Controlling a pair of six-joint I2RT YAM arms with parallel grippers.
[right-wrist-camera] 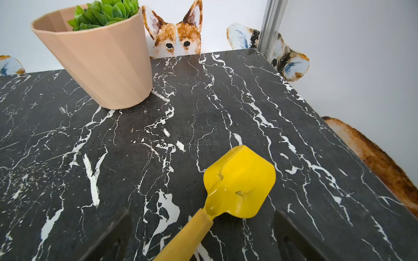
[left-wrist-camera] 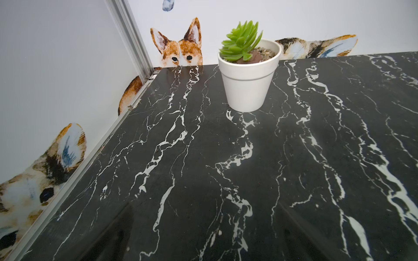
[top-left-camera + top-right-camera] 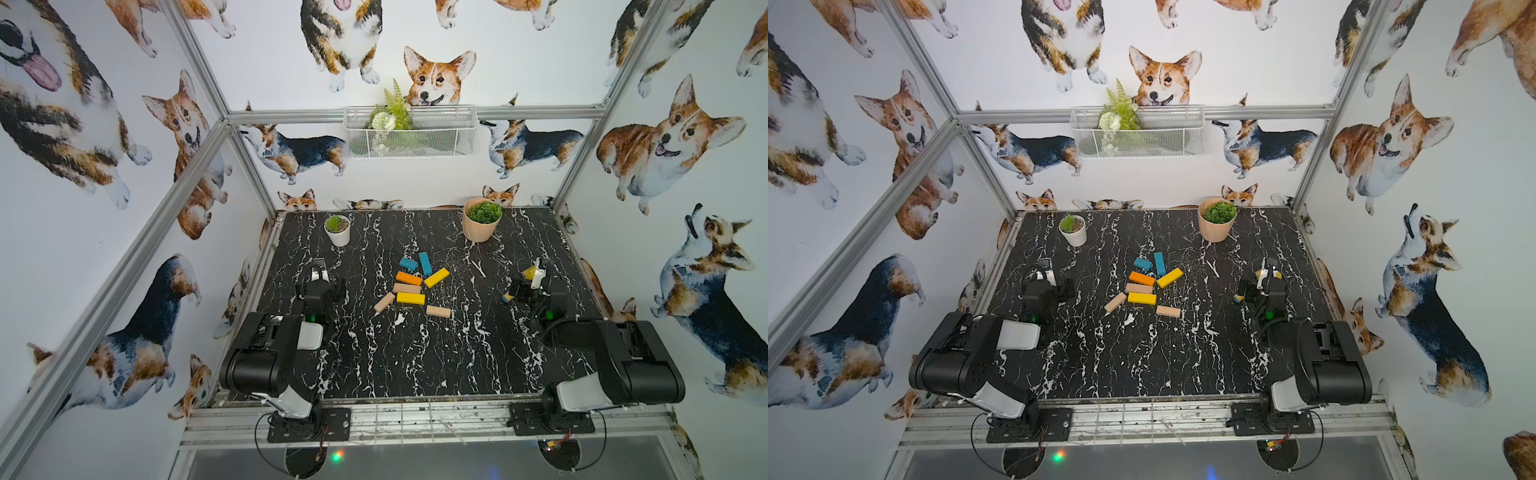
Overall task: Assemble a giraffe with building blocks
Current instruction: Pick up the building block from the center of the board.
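Both my pincers stand wide and empty. My left pincer [image 3: 319, 274] sits at the left-middle of a top view and my right pincer [image 3: 518, 285] at the right-middle. Each is well apart from the building blocks [image 3: 411, 286], which lie loose at the centre of the black marble table [image 3: 374, 365] in both top views. As I judge it, no giraffe is formed yet.

The orange block [image 3: 409, 278], a tan block [image 3: 406, 288] and a yellow block [image 3: 410, 298] lie packed side by side, seemingly touching. Jaws this wide coming down on one would likely shove its neighbours. The tabletop looks glossy, so a nudged bar could slide or turn. If both my arms reach for the centre together, they may collide over the pile. A wide swing risks the white pot [image 2: 247, 83] or the peach pot [image 1: 101, 67] near the upper edge of the table.

Neither wrist view shows a single block. My fingers [image 1: 108, 239] appear only as blurred dark shapes along the lower edge of those views. A yellow paddle-shaped piece [image 1: 239, 180] juts up from the bottom of the right wrist view; I take it for a toy shovel, but its root is cut off. From above, my left fingertips are hard to make out against the dark wrist. I cannot tell whether the teal blocks [image 3: 425, 263] touch.
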